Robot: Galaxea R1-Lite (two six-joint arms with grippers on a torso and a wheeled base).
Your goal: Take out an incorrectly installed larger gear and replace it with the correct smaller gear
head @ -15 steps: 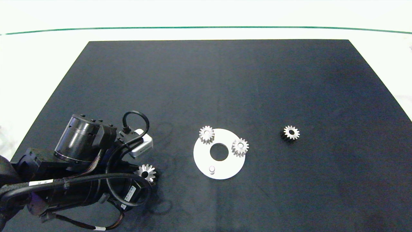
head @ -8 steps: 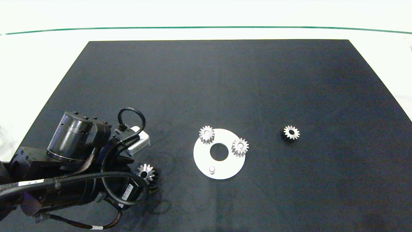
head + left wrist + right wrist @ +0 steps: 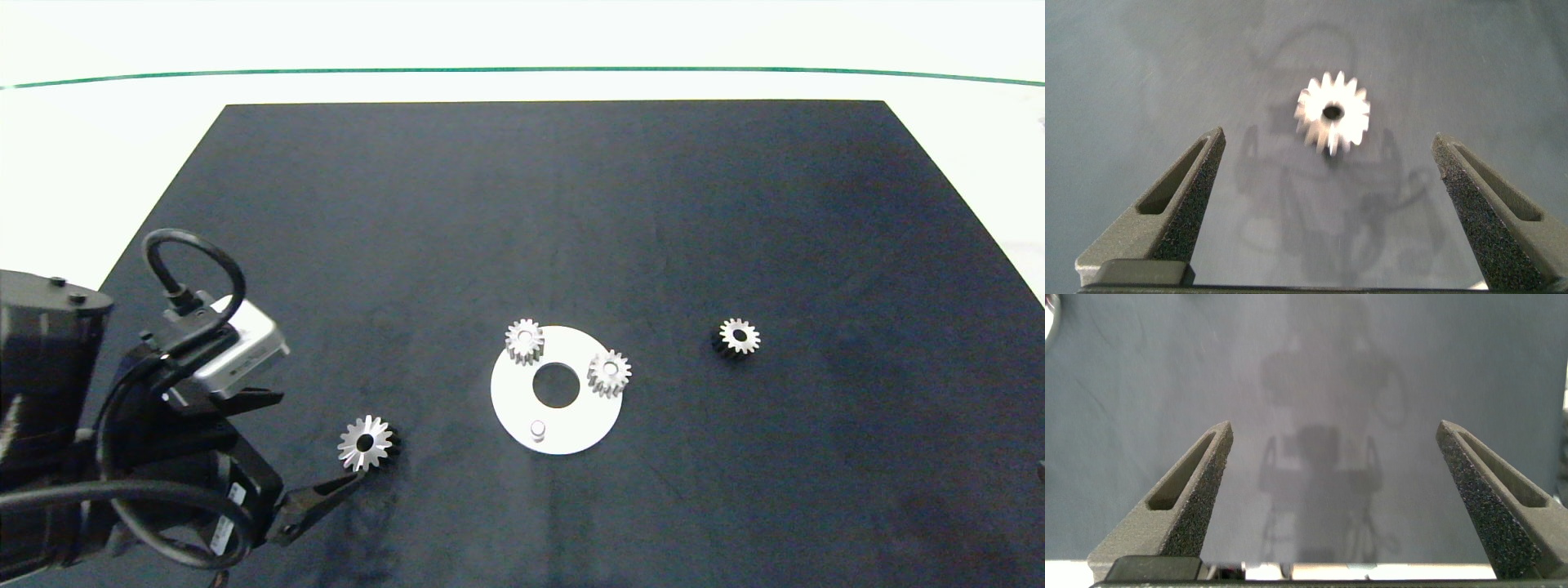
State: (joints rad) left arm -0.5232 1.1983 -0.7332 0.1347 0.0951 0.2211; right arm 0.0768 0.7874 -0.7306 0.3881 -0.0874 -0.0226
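The larger gear (image 3: 366, 443), silver with long pointed teeth, lies on the black mat (image 3: 555, 204) left of the white disc plate (image 3: 510, 392). My left gripper (image 3: 320, 438) is open just left of it, touching nothing. The left wrist view shows the larger gear (image 3: 1332, 112) lying beyond the spread fingers (image 3: 1184, 204) of the left gripper (image 3: 1328, 139). Two small blunt-toothed gears (image 3: 524, 340) (image 3: 609, 373) sit on the plate, and its front peg (image 3: 537, 428) is bare. A loose smaller gear (image 3: 740, 336) lies to the right of the plate. My right gripper (image 3: 1335, 429) is open over bare mat, outside the head view.
The plate has a round centre hole (image 3: 556, 385). The mat's far edge meets a white tabletop with a green line (image 3: 522, 69). The left arm's dark body and cables (image 3: 98, 457) fill the front left corner.
The left arm has pulled back to the left and away from the larger gear, uncovering it. The gear stays where it was on the mat.
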